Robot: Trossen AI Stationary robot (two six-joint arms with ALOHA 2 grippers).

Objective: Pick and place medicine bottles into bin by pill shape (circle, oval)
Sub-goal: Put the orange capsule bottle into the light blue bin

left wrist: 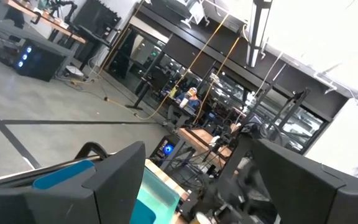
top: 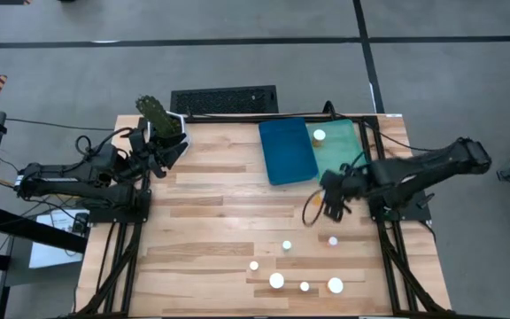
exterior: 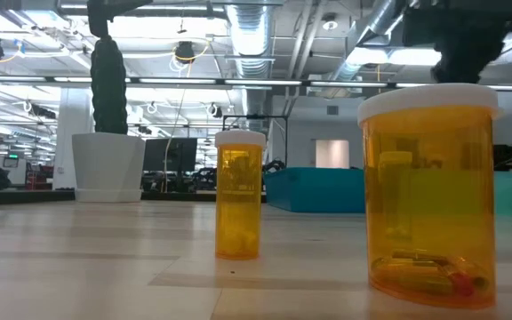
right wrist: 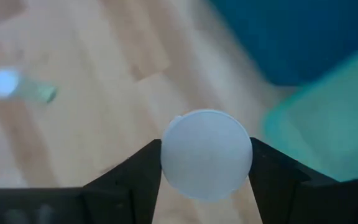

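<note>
- Your right gripper point(right wrist: 206, 163) has a white-capped bottle point(right wrist: 206, 154) pinched between its fingers, one finger against each side of the cap. In the high view it sits right of centre, just below the bins.
- The dark blue bin point(top: 287, 151) and the teal bin point(top: 342, 152) lie side by side at upper centre-right. One bottle point(top: 319, 136) already stands in the teal bin, so that one looks done.
- The dark blue bin shows nothing inside from above.
- Left to sort: six white caps are clustered at the lower centre-right of the surface point(top: 202, 204), around point(top: 276, 281) and point(top: 335, 284), with smaller ones among them.
- My read: you're early, one placed, one in hand, six waiting.
- Your left gripper point(top: 168, 152) is parked at upper left beside the potted plant point(top: 161, 115), fingers spread and holding nothing.
- Room to move: the wood between the cluster and the bins is open, so the carry path looks free.
- Mind the right edge: the teal bin sits close to it, near the arm's base.
- The cluster is loose, so picking one needn't nudge a neighbour.
</note>
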